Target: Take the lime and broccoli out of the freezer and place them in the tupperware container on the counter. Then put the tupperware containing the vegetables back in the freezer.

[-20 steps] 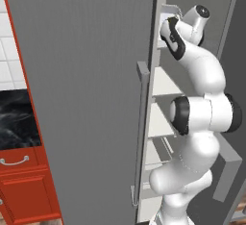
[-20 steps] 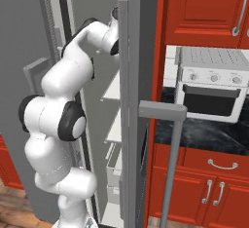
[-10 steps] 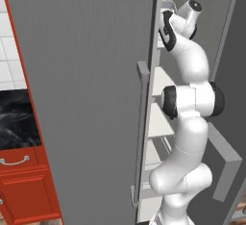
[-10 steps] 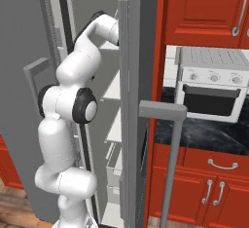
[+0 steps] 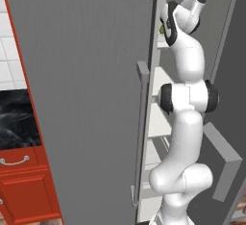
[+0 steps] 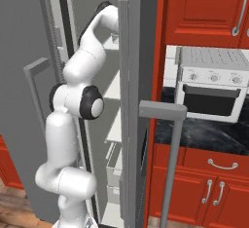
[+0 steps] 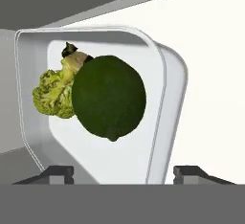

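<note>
In the hand view the tupperware container [image 7: 167, 103] sits on a white shelf inside the freezer [image 5: 86, 99], with the lime [image 7: 109, 97] and the broccoli [image 7: 53, 94] lying in it, touching, the broccoli partly behind the lime. The gripper [image 7: 124, 171] stands spread wide, a tip near each side of the tray's near end, gripping nothing. In the left base view the arm reaches up into the upper part of the open freezer, right of the ridged door.

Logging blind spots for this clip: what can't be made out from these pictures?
- Broccoli: hand view, partly covered by the lime.
- Tupperware container: hand view, near end cut off by the bottom edge.
- Gripper: both base views, hidden inside the freezer behind the arm and door.
</note>
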Controlling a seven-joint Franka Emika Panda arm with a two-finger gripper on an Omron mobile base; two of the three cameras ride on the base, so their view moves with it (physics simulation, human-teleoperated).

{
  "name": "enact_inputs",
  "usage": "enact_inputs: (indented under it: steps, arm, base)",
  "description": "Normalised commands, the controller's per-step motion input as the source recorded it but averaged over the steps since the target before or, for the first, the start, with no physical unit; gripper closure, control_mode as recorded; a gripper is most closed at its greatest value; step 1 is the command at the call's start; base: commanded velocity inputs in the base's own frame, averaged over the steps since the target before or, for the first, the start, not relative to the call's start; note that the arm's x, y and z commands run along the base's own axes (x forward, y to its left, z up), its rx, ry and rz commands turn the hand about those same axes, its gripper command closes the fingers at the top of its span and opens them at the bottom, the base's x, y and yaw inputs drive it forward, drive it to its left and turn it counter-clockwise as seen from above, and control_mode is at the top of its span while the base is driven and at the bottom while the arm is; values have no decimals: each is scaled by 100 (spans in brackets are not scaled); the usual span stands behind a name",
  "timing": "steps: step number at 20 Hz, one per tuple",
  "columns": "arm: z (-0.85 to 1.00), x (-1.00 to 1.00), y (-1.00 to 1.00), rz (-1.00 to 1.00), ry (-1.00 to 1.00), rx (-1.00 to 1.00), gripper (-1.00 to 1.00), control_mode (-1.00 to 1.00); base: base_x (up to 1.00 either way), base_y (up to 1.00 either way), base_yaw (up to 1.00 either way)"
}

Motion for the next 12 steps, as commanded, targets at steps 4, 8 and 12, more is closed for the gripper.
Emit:
enact_inputs:
  steps: [4,8,12]
  arm:
    - [-3,-72,7,4,-25,-5,-100,-100]
    - [-24,-100,29,0,-18,-3,-100,-100]
    - [-62,-100,44,0,-11,-6,-100,-100]
  base:
    - [0,0,0]
    - [0,0,0]
    - [0,0,0]
